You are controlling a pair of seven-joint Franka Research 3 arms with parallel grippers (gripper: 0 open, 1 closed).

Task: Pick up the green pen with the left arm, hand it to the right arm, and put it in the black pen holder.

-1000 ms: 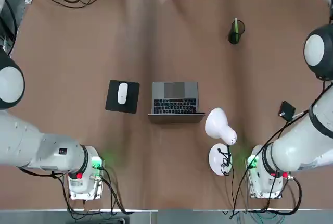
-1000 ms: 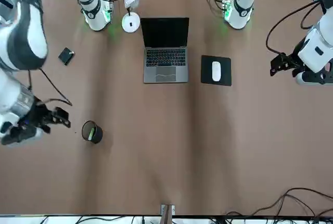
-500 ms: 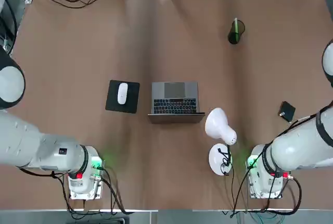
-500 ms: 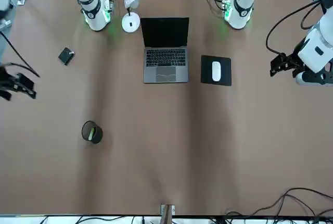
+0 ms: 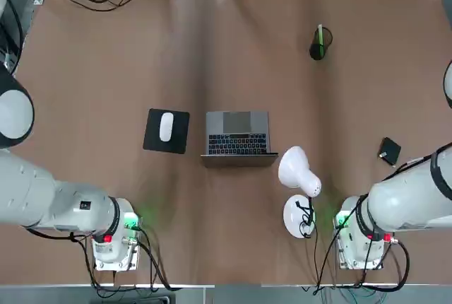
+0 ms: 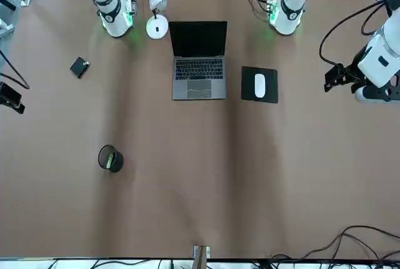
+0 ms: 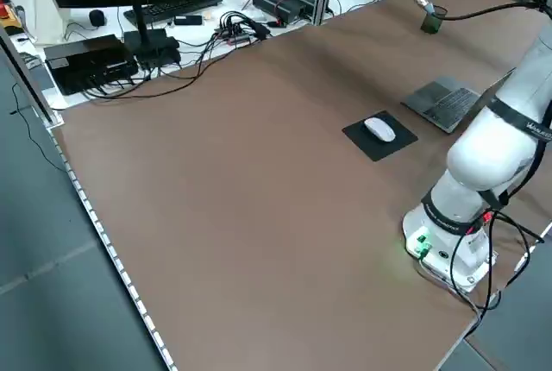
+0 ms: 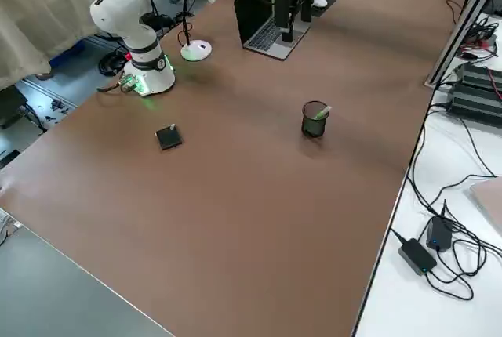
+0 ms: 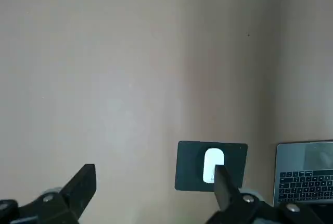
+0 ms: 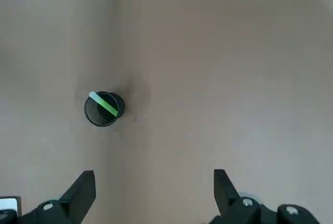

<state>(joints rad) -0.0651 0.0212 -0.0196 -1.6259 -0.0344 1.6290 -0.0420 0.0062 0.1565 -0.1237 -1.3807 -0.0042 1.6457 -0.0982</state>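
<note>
The green pen [image 5: 320, 35] stands tilted inside the black pen holder [image 5: 317, 51] at the far right of the table, its tip poking above the rim. The right wrist view looks down on the pen [image 10: 104, 104] in the holder [image 10: 98, 116], with my right gripper [image 10: 153, 174] open, empty and well away from it. In the front view that gripper [image 6: 10, 96] sits at the table's right edge. My left gripper [image 6: 331, 79] hangs open and empty off the left side, level with the mouse, and the left wrist view shows its fingers [image 9: 86, 177] spread over bare table.
A laptop [image 5: 238, 134] sits open at mid-table, with a white mouse [image 5: 166, 126] on a black pad to its left. A white desk lamp [image 5: 299, 177] stands near the right arm's base. A small flat black square [image 5: 388, 151] lies at the right. Cables run along the far edge.
My right gripper has pulled back from beside the pen holder toward the table's right edge and my own side. The pen stays in the holder. The left arm has not moved.
</note>
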